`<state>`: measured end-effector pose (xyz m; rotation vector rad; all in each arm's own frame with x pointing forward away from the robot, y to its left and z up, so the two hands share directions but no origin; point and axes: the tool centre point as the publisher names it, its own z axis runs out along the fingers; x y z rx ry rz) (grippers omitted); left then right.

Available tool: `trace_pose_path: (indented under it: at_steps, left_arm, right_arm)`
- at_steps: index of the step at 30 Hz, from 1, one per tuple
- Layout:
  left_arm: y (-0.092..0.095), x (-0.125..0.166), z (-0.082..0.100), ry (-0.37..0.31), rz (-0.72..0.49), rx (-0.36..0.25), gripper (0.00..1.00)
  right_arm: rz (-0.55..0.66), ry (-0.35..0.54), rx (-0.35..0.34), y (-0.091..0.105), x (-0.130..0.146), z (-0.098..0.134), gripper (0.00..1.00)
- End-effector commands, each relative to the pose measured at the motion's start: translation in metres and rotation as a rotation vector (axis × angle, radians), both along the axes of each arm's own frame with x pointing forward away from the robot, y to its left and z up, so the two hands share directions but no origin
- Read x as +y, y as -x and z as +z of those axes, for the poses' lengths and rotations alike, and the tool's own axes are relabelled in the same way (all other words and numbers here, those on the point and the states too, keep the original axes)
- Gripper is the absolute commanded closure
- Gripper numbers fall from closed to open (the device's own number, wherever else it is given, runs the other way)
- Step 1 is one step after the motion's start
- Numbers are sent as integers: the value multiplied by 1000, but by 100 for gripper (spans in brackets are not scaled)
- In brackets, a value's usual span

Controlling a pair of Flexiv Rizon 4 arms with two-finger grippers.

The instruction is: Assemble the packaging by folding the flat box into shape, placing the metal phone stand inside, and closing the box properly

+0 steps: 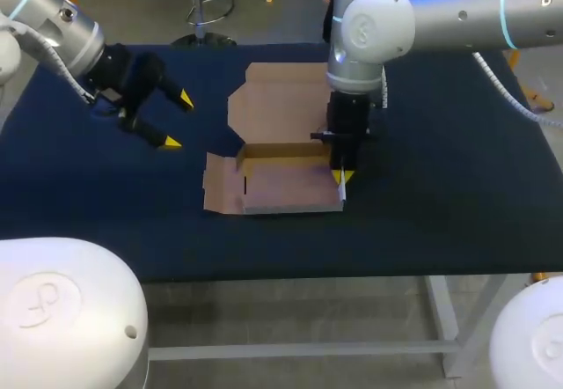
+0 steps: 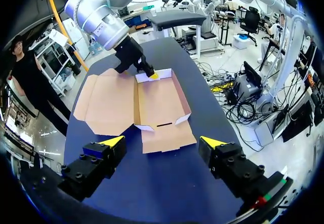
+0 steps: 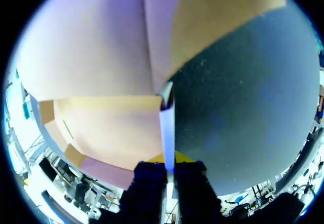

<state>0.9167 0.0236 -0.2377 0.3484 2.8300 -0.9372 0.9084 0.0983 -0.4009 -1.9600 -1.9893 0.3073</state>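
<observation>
**Cardboard box half-formed at mid-desk, right claw pinching its wall**

Brown cardboard box (image 1: 281, 173) (image 2: 157, 100) (image 3: 101, 57) sits near the middle of the dark blue desk (image 1: 440, 187), partly folded into a shallow open tray; its near wall and far wall stand upright; its broad lid panel (image 1: 281, 99) (image 2: 109, 102) lies flat on the desk on the far side of the tray; a side flap (image 1: 220, 185) (image 2: 167, 137) at the left end lies flat, spread out toward the left.

At the box's right end, the right claw (image 1: 342, 176) (image 2: 152, 75) (image 3: 169, 158) points straight down from its arm, which comes in from the far right; its two fingers are nearly together, with the thin upright right wall (image 3: 167, 117) of the box clamped between them from both sides; the wrist view shows the wall's pale edge running up from between the yellow tips to the tray's corner, the tray floor to one side and bare desk to the other.

The left claw (image 1: 177, 121) (image 2: 163, 143) hangs above the desk at the left, well apart from the box; its fingers are spread wide and hold nothing; it faces the box's left end, with the flat side flap just ahead of it.
</observation>
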Motion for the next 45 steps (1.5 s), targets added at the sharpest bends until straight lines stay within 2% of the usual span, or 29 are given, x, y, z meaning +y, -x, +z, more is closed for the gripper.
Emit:
trace_pose_path:
  at_steps: [1, 10, 15, 21, 23, 28, 34, 45]
  left_arm:
    - [0, 0, 1, -5, -1, 3, 0]
    - [0, 0, 1, -5, -1, 3, 0]
    - [0, 0, 1, -5, -1, 3, 0]
    - [0, 0, 1, -5, -1, 3, 0]
    - [0, 0, 1, -5, -1, 3, 0]
    - [0, 0, 1, -5, -1, 3, 0]
    - [0, 0, 1, -5, -1, 3, 0]
    - [0, 0, 1, -5, -1, 3, 0]
  right_arm:
    - [13, 8, 86, -4, 5, -2, 100]
    - [15, 16, 111, -4, 4, -4, 100]
    - [19, 0, 58, -2, 4, -5, 100]
    - [14, -7, 50, -1, 6, -10, 100]
    - [14, -9, 48, -2, 6, -10, 93]
    - [18, 5, 10, -4, 8, -6, 95]
    - [33, -5, -39, -4, 10, -5, 93]
    - [24, -2, -56, -8, 13, -12, 89]
